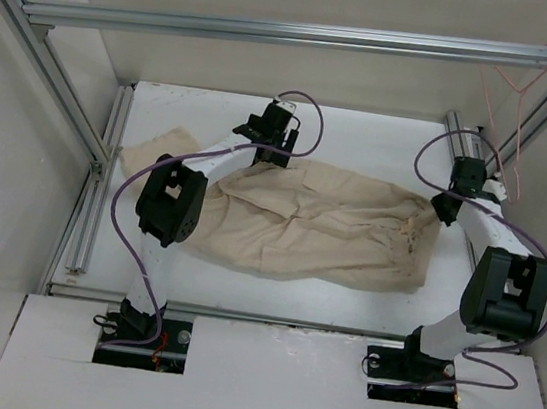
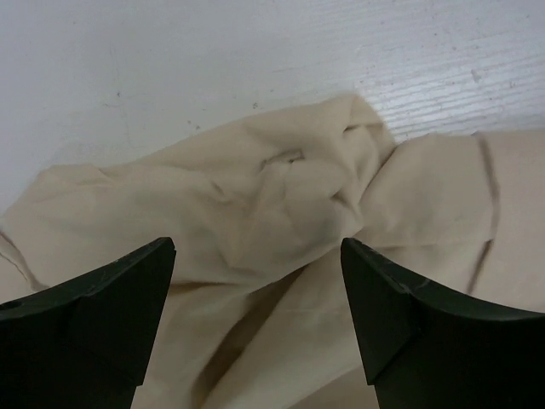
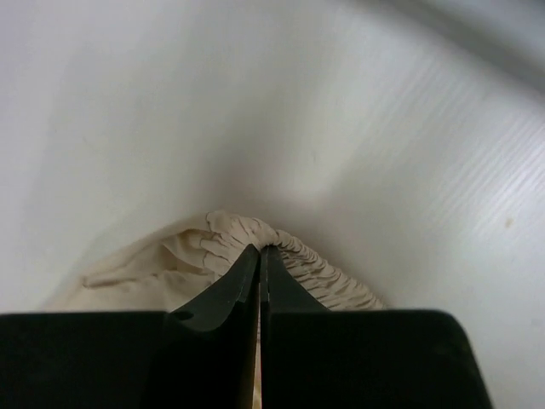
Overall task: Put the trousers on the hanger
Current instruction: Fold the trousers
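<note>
Trousers [image 1: 321,226] on table [image 1: 363,136] — gathered edge pinched in clenched right hand [image 3: 261,250], crumpled cloth just under released left hand [image 2: 257,251]

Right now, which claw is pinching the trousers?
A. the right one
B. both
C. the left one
A: the right gripper is shut on the gathered edge of the trousers, while the left gripper has its jaws open, gripping nothing.
</note>
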You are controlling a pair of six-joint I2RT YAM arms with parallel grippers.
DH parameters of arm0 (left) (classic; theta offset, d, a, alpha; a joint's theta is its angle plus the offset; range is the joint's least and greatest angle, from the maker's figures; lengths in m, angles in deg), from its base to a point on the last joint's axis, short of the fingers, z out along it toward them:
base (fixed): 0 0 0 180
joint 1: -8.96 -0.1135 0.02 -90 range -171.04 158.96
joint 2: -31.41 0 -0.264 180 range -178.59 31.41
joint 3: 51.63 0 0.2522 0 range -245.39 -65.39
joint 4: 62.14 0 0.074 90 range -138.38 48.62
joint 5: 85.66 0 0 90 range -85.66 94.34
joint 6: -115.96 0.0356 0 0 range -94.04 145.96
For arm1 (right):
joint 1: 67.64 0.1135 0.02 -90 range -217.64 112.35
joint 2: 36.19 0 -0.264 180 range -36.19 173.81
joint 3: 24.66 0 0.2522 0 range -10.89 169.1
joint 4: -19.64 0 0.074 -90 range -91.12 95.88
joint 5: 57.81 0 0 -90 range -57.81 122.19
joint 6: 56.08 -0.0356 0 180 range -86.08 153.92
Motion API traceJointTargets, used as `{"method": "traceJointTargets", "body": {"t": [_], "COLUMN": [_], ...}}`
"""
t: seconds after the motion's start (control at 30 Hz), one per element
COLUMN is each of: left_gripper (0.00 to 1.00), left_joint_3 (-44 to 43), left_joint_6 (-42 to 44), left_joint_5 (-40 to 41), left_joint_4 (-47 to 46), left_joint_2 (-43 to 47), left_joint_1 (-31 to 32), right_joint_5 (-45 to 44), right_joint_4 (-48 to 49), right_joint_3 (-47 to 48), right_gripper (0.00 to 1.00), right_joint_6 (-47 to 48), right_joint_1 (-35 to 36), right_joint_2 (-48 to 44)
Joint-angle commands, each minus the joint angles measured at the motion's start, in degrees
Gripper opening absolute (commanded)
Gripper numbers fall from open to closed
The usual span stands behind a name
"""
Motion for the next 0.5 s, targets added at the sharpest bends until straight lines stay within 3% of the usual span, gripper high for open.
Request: {"method": "traceJointTargets", "body": {"t": [0.0, 0.1, 0.13, 0.17, 0.23, 0.37, 0.47], "left_gripper": [0.77, 0.77, 0.77, 0.77, 0.77, 0.78, 0.78], "left_joint_3": [-1.5, -1.3, -1.9, -3.1, -4.9, -5.9, -7.6], "left_joint_6": [-0.5, -0.8, -1.2, -1.6, -1.7, -1.6, -1.0], "left_joint_5": [-1.5, -3.6, -4.3, -5.0, -4.7, -4.3, -5.9], "left_joint_4": [1.8, 0.8, 0.7, 0.5, 0.1, -3.6, -5.1], "left_joint_2": [2.4, 1.9, 1.4, 0.4, -0.8, -1.3, -3.1], "left_joint_1": [-0.5, -0.5, -0.5, -0.3, 0.2, 0.6, 0.4], "right_joint_5": [-6.1, -5.7, -5.3, -4.9, -4.0, -2.2, -0.8], "right_joint_4": [2.6, 3.7, 4.1, 3.9, 3.9, 2.5, 2.2], "right_joint_3": [4.1, 3.5, 3.4, 3.5, 3.0, -1.0, -5.8], "right_gripper": [0.10, 0.32, 0.51, 0.63, 0.75, 0.84, 0.84], "right_joint_6": [-0.1, 1.2, 1.9, 2.3, 3.1, 4.8, 4.6], "right_joint_1": [-4.5, -4.9, -4.7, -4.6, -2.6, 3.5, 9.2], "right_joint_2": [0.8, 1.3, 1.3, 0.8, -1.6, -7.6, -11.5]}}
